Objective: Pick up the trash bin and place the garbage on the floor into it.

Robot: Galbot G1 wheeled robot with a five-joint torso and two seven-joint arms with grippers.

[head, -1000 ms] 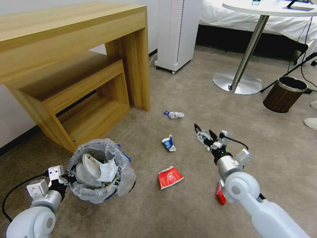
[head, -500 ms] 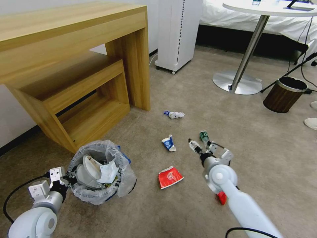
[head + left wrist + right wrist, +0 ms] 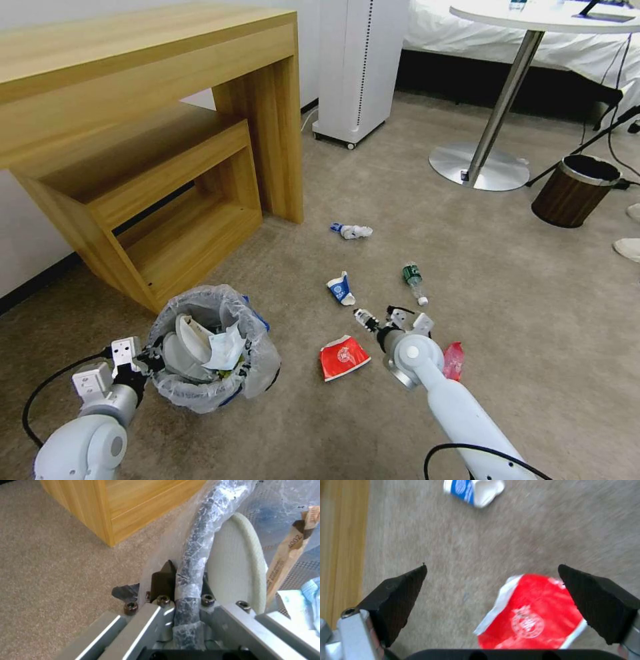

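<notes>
A wooden desk [image 3: 133, 87] with a lower shelf stands far left on the carpet [image 3: 547, 320]; a tall white appliance [image 3: 357, 67] sits just right of it. Far right, a round table [image 3: 553, 13] (chrome foot) stands near a brown wood-grain bin [image 3: 575, 191]

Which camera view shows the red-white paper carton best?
The head view: the whole red-white carton lies flat on the carpet. The right wrist view shows it close, partly cut off, below the open right hand.

Left gripper [image 3: 148, 362] grips trash bin [image 3: 212, 347]; red-white carton [image 3: 343, 357] on carpet.
</notes>
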